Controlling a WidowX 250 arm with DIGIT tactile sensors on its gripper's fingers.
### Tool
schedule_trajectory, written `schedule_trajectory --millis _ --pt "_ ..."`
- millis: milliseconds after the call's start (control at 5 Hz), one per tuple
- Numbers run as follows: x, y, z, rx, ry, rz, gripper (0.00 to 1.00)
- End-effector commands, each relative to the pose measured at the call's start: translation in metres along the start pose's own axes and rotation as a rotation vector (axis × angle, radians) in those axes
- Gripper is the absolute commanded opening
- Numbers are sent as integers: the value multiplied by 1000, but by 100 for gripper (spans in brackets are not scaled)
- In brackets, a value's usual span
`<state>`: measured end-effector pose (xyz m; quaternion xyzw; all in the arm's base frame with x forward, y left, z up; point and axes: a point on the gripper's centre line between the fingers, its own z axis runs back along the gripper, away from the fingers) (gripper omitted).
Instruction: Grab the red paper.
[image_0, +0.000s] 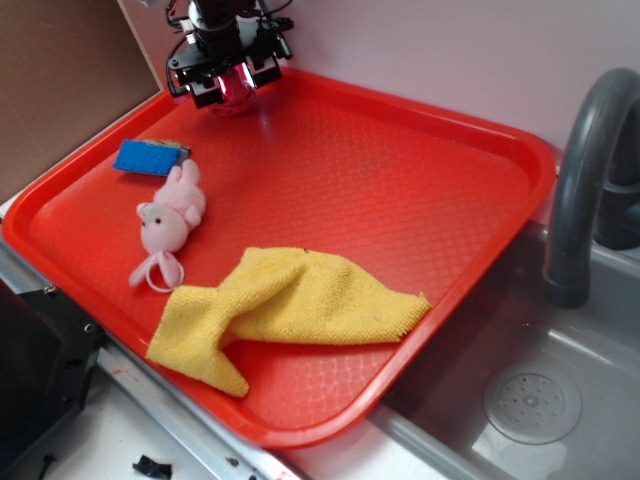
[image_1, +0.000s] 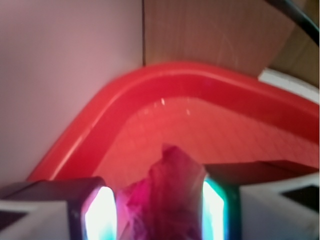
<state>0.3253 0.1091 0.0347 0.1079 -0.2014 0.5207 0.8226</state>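
Crumpled dark red paper (image_1: 162, 200) fills the gap between the two fingers (image_1: 100, 212) of the hand (image_0: 228, 82), and in the wrist view both pads look pressed against its sides, so the hand appears to be holding the red paper rather than standing wide around it. The hand sits at the far corner of the red plastic tray (image_0: 480, 130), close to the rim; whether the ball has left the tray floor cannot be told. Nearer on the tray lie a blue block (image_0: 150, 157), a pink plush toy (image_0: 170, 218) and a rumpled yellow cloth (image_0: 285, 305), all well apart from the hand. The grasp seems made; the next move calls for a steady lift clear of the rim without loosening.
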Motion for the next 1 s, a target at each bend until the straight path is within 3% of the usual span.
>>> schedule_trajectory --millis 0,200,400,600,800 --pt "-14 12 103 -159 143 -154 0" --pt "-41 21 149 -212 358 -343 0" --pt "-55 32 190 -256 453 -487 0" --pt "-57 40 205 -265 509 -501 0" --pt "-56 39 199 -203 474 -541 0"
